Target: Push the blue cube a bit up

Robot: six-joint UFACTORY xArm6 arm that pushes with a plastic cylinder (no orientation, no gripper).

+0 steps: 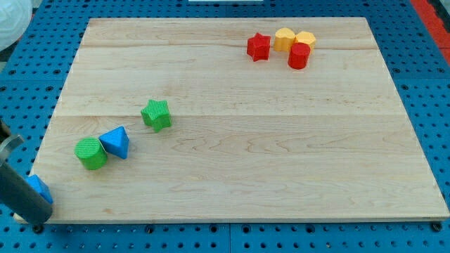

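Observation:
A blue cube (pixel 40 188) sits at the board's bottom left corner, partly hidden behind my dark rod. My tip (pixel 39 224) rests at the board's bottom left edge, just below the cube and close to touching it. A second blue block (pixel 116 143), wedge-shaped, lies up and to the right, touching a green cylinder (pixel 91 153).
A green star (pixel 156 114) lies right of and above the wedge. At the view's top right a red star (pixel 259 46), two yellow blocks (pixel 284 38) (pixel 306 39) and a red cylinder (pixel 299 55) are clustered. The wooden board (pixel 246 169) lies on a blue pegboard.

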